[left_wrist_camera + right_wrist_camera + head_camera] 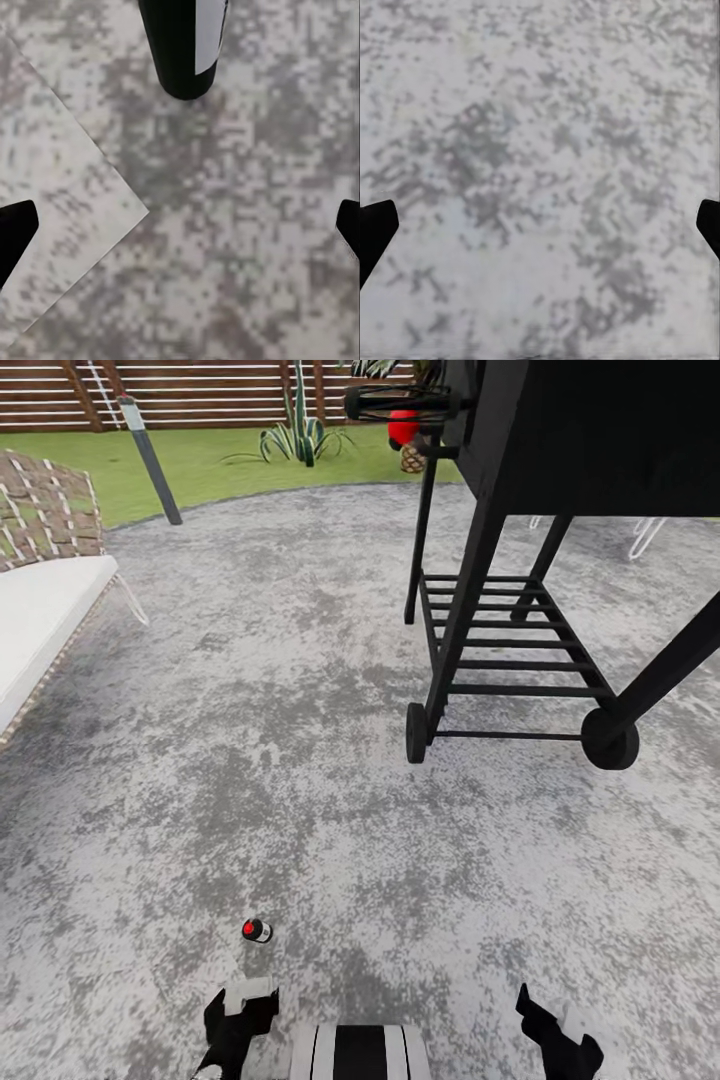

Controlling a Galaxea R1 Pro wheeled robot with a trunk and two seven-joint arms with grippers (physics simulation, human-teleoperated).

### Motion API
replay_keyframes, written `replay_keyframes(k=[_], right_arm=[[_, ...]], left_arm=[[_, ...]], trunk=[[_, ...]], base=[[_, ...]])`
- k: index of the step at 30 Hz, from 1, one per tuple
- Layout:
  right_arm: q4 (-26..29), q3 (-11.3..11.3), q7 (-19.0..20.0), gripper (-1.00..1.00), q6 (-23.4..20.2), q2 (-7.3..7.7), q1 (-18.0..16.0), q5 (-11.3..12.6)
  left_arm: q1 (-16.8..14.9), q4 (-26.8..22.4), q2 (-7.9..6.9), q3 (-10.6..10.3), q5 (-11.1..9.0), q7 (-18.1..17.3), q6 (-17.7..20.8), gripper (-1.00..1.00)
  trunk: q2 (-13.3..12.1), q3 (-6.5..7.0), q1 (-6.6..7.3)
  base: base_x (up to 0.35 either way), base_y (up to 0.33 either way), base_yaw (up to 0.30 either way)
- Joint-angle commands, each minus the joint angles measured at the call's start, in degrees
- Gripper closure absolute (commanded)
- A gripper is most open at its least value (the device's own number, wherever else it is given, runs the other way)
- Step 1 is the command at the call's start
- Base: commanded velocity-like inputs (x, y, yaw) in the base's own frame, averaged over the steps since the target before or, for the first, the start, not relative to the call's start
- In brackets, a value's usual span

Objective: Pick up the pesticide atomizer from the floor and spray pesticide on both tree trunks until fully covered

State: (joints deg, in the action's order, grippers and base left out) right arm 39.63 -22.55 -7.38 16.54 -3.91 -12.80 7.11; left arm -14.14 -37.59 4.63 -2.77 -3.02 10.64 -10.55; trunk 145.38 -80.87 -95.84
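A small atomizer [256, 930] with a red-dotted black and white head stands on the grey paving, just ahead of my left gripper [235, 1025]. In the left wrist view a black and white cylinder [184, 45] pokes in beyond the fingers, with a paler slanted patch [60, 187] beside it. I cannot tell whether these belong to the atomizer. The left gripper [180, 232] is open over the paving with nothing between its fingers. My right gripper [555, 1035] hangs low on the other side, also open [540, 232] over bare paving. A palm tree and its trunk are partly in view behind the grill.
A black wheeled grill [520, 590] with a slatted lower shelf stands ahead right. A woven chair with a white cushion [40, 610] sits at the left. A grey lamp post [150, 460], a spiky plant [300, 435], grass and the slat fence [200, 390] lie beyond.
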Motion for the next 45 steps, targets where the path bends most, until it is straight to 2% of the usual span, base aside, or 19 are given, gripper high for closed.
replay_keyframes(k=[1,10,14,19,23,27,35,45], right_arm=[[-0.1,-0.1,0.1,-1.0,0.2,-0.04,0.0,0.6],[-0.4,0.0,0.5,-1.0,0.2,-0.06,0.3,0.8],[-0.4,0.0,0.5,-1.0,0.2,-0.03,0.4,0.8],[-0.4,0.0,0.5,-1.0,0.2,0.02,0.5,0.8],[-0.4,0.0,0.5,-1.0,0.2,0.04,0.5,0.8],[-0.4,0.0,0.5,-1.0,0.2,0.02,0.5,0.7],[-0.4,0.1,0.5,-1.0,0.2,0.01,0.5,0.4],[-0.5,0.1,0.5,-1.0,0.2,0.01,0.5,0.4]], left_arm=[[0.0,-0.3,-0.03,-0.3,-0.3,0.4,-0.2,-1.0],[-0.3,-3.5,0.26,-0.3,-0.3,0.7,-0.1,-1.0],[-0.3,-7.2,0.24,-0.5,-0.3,1.9,0.0,-1.0],[-0.2,-10.6,0.21,-0.7,0.0,2.8,0.3,-1.0],[-0.2,-11.1,0.11,-0.8,0.4,3.3,0.4,-1.0],[-0.2,-11.0,-0.05,-0.8,0.6,3.5,0.4,-1.0],[-0.2,-10.8,-0.06,-0.8,0.7,3.8,0.3,-1.0],[-0.2,-10.7,0.05,-0.7,0.6,3.8,0.0,-1.0]], trunk=[[0.0,-0.26,-0.01],[0.0,-0.48,-0.04],[0.1,-1.37,-0.14],[0.1,-1.37,-0.14],[0.1,-1.37,-0.14],[0.1,-2.26,-0.25],[0.1,-2.26,-0.25],[0.3,-4.25,-0.48]], base=[[0.0,0.0,0.0],[0.0,0.0,0.0],[0.0,0.0,0.0],[0.0,0.0,0.0],[0.0,0.0,0.0],[0.0,0.0,0.0],[0.0,0.0,0.0],[0.0,0.0,0.0]])
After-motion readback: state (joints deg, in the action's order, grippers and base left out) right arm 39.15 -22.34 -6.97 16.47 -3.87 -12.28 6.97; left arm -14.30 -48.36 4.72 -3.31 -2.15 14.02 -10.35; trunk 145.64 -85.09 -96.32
